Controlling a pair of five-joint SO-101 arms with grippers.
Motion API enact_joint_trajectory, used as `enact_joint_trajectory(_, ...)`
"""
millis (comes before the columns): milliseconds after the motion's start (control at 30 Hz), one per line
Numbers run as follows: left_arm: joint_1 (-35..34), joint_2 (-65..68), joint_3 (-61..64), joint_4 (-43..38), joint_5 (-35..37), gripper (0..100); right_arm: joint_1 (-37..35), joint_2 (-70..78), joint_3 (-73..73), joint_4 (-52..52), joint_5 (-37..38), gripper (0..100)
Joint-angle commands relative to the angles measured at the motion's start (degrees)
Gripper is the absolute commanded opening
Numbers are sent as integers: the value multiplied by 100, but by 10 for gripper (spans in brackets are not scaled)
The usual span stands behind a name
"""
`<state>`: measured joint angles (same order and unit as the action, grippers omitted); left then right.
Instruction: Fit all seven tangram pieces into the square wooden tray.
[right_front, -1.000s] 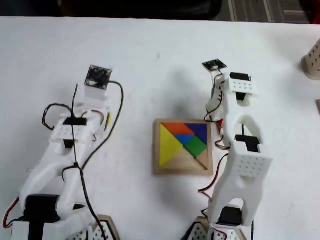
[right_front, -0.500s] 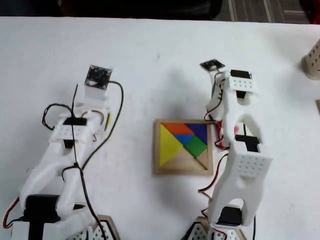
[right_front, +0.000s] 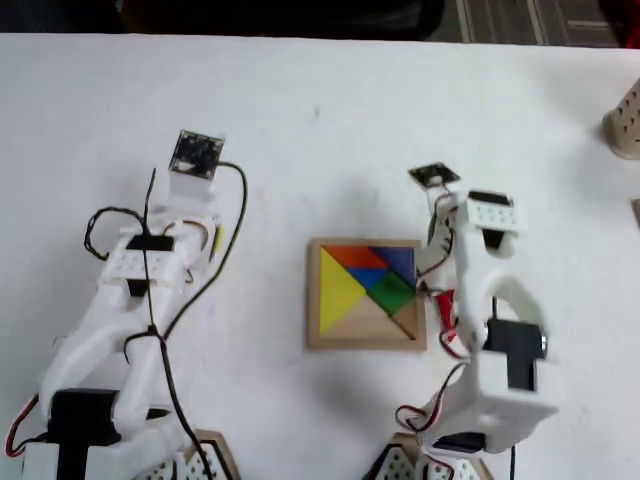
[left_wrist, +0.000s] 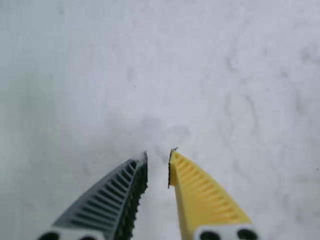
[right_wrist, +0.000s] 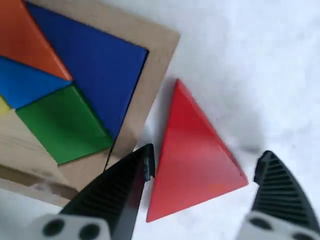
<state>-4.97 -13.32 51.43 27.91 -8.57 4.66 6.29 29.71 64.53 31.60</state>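
Note:
The square wooden tray (right_front: 366, 338) lies mid-table and holds orange (right_front: 356, 256), dark blue (right_front: 399, 260), blue, green (right_front: 392, 292) and yellow (right_front: 338, 294) pieces; its near part is bare wood. In the right wrist view a red triangle (right_wrist: 192, 150) lies flat on the white table just outside the tray's rim (right_wrist: 156, 79), beside the dark blue piece (right_wrist: 102, 65). My right gripper (right_wrist: 205, 162) is open, with one finger at each side of the red triangle and not gripping it. My left gripper (left_wrist: 157, 161) is shut on nothing over bare table.
My right arm (right_front: 487, 215) stands along the tray's right side. My left arm (right_front: 150, 260) rests well left of the tray, trailing black cables. A beige perforated object (right_front: 625, 120) sits at the far right edge.
My right arm has pulled back toward the table's near edge, lowering its wrist beside the tray's right side. The left arm and the tray's pieces have not moved.

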Motion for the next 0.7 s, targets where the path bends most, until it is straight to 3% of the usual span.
enact_joint_trajectory(0, 4, -84, -35, -167, -53, 109, 57, -558, 519, -426, -88, 327)
enact_joint_trajectory(167, 13, -84, -35, -167, -44, 109, 180, -558, 949, -963, -88, 327)
enact_joint_trajectory(667, 48, -84, -26, -167, -53, 109, 286, -558, 1011, -681, -651, 327)
